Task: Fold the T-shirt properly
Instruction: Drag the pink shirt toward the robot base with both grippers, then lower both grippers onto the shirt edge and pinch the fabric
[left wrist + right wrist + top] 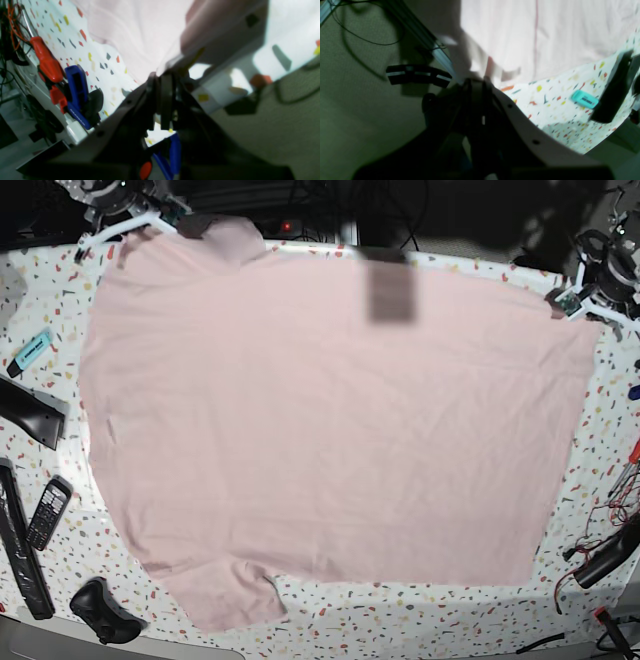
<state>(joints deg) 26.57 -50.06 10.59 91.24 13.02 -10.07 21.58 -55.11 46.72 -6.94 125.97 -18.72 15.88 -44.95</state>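
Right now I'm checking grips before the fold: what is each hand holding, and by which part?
Both are shut on the large pale pink cotton T-shirt: the left hand pinches a far corner at the hem end, the right hand the other far corner by a sleeve.

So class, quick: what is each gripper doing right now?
Left gripper: shut on the T-shirt, at a far corner.
Right gripper: shut on the T-shirt, at the other far corner.

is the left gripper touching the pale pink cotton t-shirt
Touching. In the left wrist view the left gripper is shut on the edge of the pale pink cotton T-shirt.
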